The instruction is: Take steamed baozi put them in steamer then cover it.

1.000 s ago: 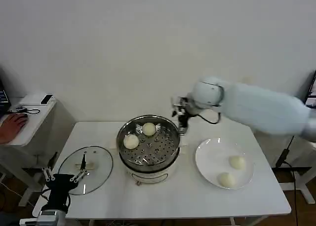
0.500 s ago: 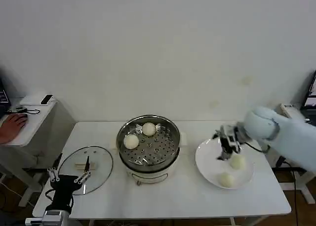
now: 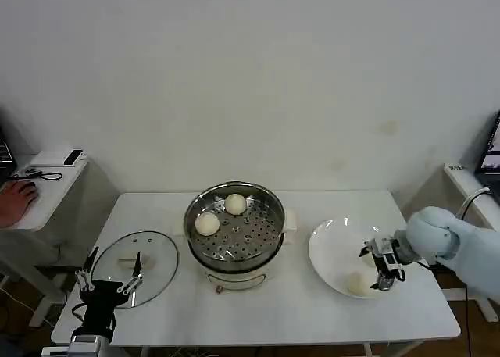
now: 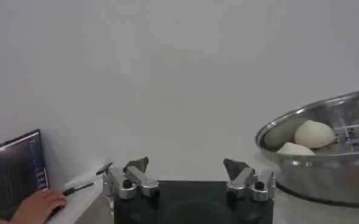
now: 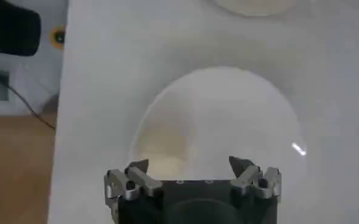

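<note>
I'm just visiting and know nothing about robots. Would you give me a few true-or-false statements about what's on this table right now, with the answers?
1. Two baozi lie in the steamer. True.
2. The cover sits on the steamer. False: it lies flat on the table, on the robot's left of the steamer.
3. The right pincer is at the white plate. True: it hangs open above the plate, by a bun lying there.
4. The right pincer is carrying a bun. False: nothing is between its fingers.
5. The left pincer grips the cover's handle. False: it is open at the table's near edge, beside the cover.
</note>
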Robot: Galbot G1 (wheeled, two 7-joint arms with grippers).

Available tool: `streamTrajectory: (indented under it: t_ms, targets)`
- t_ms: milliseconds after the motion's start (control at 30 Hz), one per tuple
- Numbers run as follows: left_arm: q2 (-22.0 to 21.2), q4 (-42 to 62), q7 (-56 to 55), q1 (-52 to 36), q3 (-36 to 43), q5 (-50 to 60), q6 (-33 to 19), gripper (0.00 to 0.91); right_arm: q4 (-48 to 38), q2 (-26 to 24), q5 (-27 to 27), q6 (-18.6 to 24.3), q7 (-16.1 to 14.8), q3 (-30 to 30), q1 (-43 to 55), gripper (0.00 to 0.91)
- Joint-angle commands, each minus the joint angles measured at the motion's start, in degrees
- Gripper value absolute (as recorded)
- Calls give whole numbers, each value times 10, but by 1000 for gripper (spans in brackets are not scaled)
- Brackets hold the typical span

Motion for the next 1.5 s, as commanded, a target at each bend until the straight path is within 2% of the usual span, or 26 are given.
streamTrajectory:
  t_ms: [33,300,400,500,800,1033,1233,1500]
  targets:
    - [-2,3,0,1,-4,2,0,907,-33,23,-15,8,-6,10,-33,907]
    - [-5,5,-1,-1,-4,4,0,907,-64,51,-11,0,-2,10,-32,887]
    - [-6,6,-1,-2,-4,5,0,907,-74,57,-10,-4,-1,9,-33,806]
    - [-6,6,-1,-1,-4,5,0,907,-75,61,-4,-9,-2,9,-34,796]
    - [-7,3,-1,-3,-3,5,0,907,-71,61,4,-24,-5,9,-32,625]
    - [-8,1,-1,-3,-3,5,1,907,-57,52,19,-37,-12,10,-29,554]
    - [-10,0,-1,-2,0,5,0,907,-53,41,18,-34,-20,14,-21,554]
    - [-9,-5,-1,-1,-1,3,0,907,-52,30,31,-30,-26,49,3,554]
